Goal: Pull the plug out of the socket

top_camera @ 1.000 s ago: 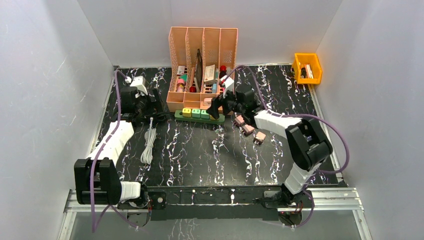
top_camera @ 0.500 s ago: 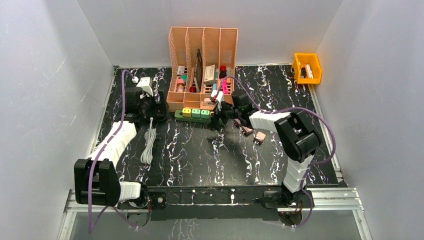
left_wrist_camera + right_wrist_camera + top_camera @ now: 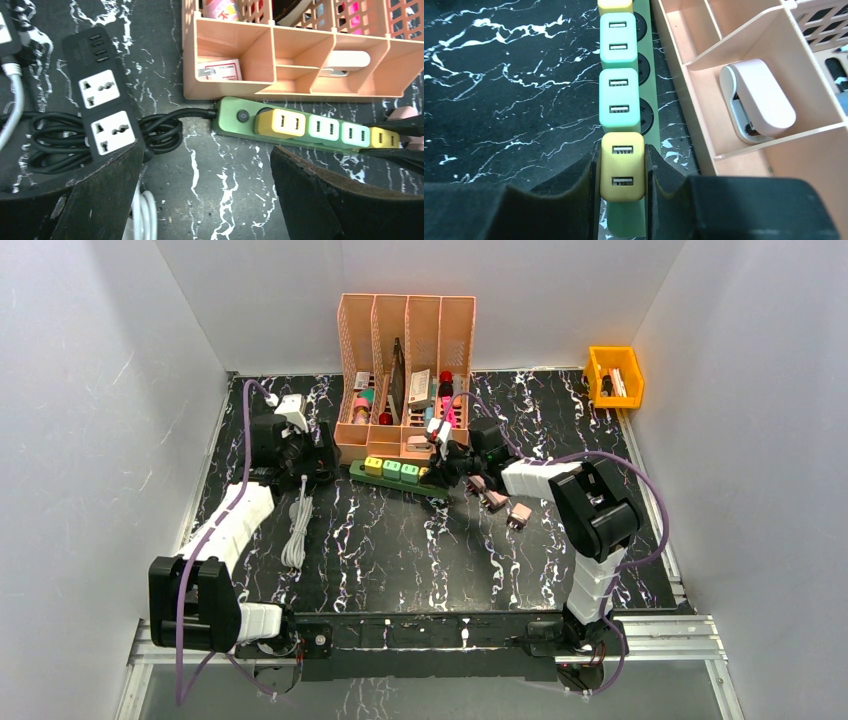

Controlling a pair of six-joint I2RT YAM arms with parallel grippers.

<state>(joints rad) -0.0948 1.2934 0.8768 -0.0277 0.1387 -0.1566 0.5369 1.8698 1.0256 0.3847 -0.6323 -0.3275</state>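
Your right pincer (image 3: 622, 150) is clenched on the glossy, round-cornered yellow plug (image 3: 622, 172), which is not yet out, seated in the end socket of the smooth green plastic strip (image 3: 626, 220) on the marbled black worktop (image 3: 499, 75), so the pull remains, while your left pincer (image 3: 205, 195) hangs spread and empty.

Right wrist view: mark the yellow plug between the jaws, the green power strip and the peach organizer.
yellow plug (image 3: 622, 172), right wrist view, middle of its port face.
green power strip (image 3: 624, 222), right wrist view, body below the plug.
peach organizer (image 3: 809, 155), right wrist view, near wall.
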